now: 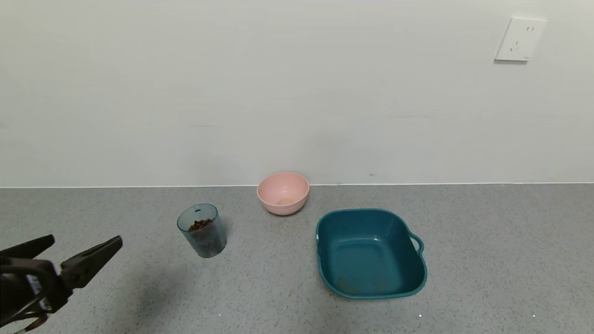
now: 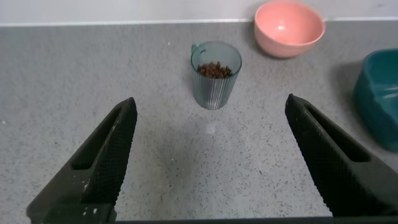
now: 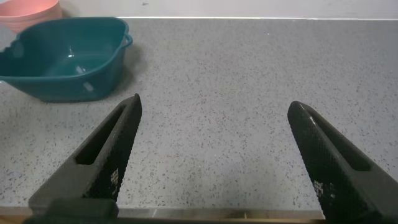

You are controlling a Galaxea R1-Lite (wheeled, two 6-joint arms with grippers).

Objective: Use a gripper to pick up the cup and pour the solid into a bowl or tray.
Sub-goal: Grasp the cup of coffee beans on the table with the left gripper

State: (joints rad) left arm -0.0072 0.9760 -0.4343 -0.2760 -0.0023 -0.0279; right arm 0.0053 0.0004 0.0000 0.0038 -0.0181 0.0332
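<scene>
The ribbed blue-green cup [image 1: 202, 230] stands upright on the grey counter, holding dark-brown pellets [image 1: 200, 225]. It also shows in the left wrist view [image 2: 215, 74] with the pellets [image 2: 214, 70] inside. My left gripper [image 1: 86, 243] is open and empty, low at the left, short of the cup; in its own view [image 2: 210, 106] the cup stands ahead between its fingers. The dark teal basin [image 1: 370, 252] sits to the right, almost empty. My right gripper [image 3: 214, 107] is open and empty over bare counter, with the basin [image 3: 65, 56] off to one side; it is out of the head view.
A small pink bowl [image 1: 283, 192] stands near the wall behind the cup and basin, and shows in the left wrist view [image 2: 289, 28]. A white wall with a socket [image 1: 519, 39] backs the counter. The counter's front edge shows under the right gripper.
</scene>
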